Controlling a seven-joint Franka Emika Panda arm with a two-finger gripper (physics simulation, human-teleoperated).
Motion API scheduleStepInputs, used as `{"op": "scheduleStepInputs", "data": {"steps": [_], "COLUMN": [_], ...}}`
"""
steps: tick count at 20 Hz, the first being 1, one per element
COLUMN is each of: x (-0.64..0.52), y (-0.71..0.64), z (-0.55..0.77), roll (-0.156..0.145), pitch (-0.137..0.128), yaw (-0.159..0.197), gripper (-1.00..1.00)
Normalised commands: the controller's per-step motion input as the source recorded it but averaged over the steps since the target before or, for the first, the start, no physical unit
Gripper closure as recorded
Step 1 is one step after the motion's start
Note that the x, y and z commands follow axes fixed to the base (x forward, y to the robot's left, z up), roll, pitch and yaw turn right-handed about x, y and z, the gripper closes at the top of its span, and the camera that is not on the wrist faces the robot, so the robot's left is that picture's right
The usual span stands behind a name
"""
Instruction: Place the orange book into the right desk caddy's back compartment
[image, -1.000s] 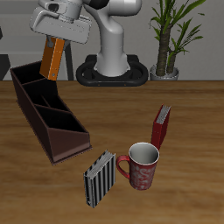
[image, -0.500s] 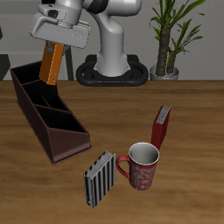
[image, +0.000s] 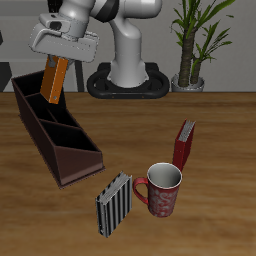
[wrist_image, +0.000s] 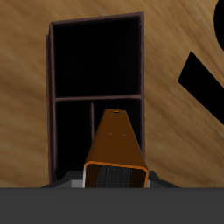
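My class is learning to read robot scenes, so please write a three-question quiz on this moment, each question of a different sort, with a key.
1. True or false: the gripper holds the orange book above the right desk caddy.
2. Which stands closest to the red mug? A) striped book B) potted plant C) robot base
3. Fill in: the dark red book stands ____ on the table.

Key: 1 true; 2 A; 3 upright.
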Motion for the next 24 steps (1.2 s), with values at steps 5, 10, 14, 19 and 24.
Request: {"op": "scheduleStepInputs", "data": {"steps": [5,10,14,19,24], "x": [0.05,0.01,0.02,0.06,0.16], "y": [-0.05,-0.13,-0.14,-0.07,-0.08], "z": [-0.08,0.02,0.03,-0.13,-0.14], "roll": [-0.008,-0.023,-0.026,-0.003,-0.015], "pitch": [0.004,-0.005,-0.008,0.015,0.016], "yaw": [0.009,-0.017,-0.025,-0.009,-0.013], "gripper": [1.0,1.0,1.0,1.0,1.0]}}
